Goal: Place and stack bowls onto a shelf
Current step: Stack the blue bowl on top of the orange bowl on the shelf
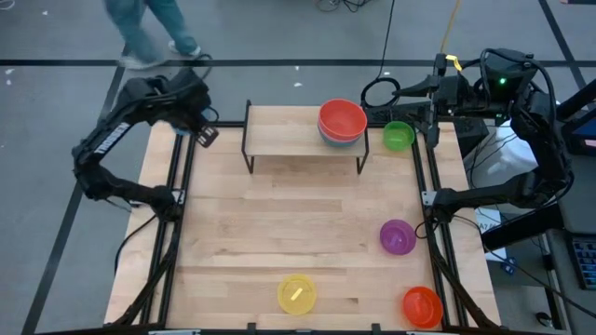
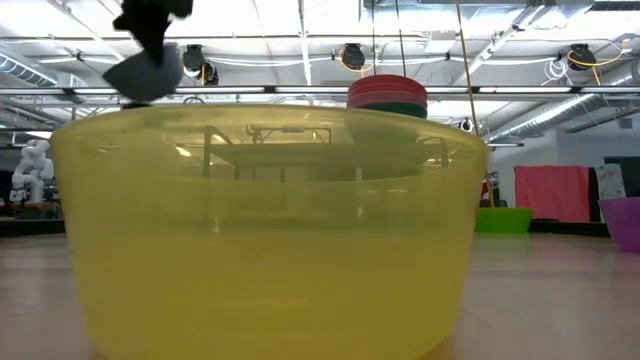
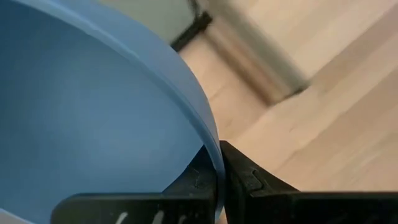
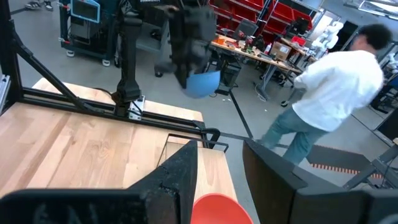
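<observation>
Left gripper (image 3: 219, 180), raised over the far left corner of the table (image 1: 279, 233), with its fingers pinched on the rim of the blue bowl (image 3: 93, 106), one finger inside the wall and one outside. The thin plastic wall suggests a light, stiff, somewhat slick object; a rim pinch is probably the only practical hold, and the bowl may swing or slip if moved abruptly.

Shelf (image 1: 279, 138), at the far middle of the table, carrying a stack topped by the red bowl (image 1: 342, 118) at its right end; its left part is bare. Green bowl (image 1: 399, 136), on the table just right of the shelf. Purple bowl (image 1: 398, 236), yellow bowl (image 1: 297, 293) and orange bowl (image 1: 422, 305), on the near half.

Right gripper (image 4: 217, 180), waiting above the far right beside the stack, fingers partly open and holding nothing.
</observation>
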`<state>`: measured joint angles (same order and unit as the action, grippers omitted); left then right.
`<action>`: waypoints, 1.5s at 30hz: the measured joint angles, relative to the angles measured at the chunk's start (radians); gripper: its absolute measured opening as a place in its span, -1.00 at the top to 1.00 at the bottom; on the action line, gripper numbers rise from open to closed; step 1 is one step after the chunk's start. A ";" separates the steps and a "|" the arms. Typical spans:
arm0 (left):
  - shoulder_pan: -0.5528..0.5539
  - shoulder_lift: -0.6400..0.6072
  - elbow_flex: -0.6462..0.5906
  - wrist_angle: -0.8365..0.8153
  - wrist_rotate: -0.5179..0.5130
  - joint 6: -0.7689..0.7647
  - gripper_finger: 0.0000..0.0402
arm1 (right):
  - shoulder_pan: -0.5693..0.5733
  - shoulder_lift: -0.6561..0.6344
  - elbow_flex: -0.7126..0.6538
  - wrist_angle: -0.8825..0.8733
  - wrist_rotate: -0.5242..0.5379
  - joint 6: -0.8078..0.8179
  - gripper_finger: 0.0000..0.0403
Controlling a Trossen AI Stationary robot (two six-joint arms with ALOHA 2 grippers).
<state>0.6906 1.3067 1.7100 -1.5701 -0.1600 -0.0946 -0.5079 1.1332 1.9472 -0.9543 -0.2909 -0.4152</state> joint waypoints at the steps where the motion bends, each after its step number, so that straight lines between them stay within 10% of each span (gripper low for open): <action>1: -0.024 0.008 0.043 -0.002 0.000 -0.018 0.97 | 0.000 0.000 0.000 0.000 0.000 0.000 0.39; 17: -0.359 0.199 0.469 0.309 0.078 -0.105 0.97 | 0.000 -0.001 0.000 -0.007 0.000 0.043 0.39; 45: -0.396 0.573 0.639 0.493 0.347 0.152 0.97 | 0.000 -0.002 -0.112 -0.074 0.000 0.039 0.39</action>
<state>0.2944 1.8801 2.3493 -1.0769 0.1870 0.0570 -0.5079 1.1313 1.8353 -1.0284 -0.2908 -0.3762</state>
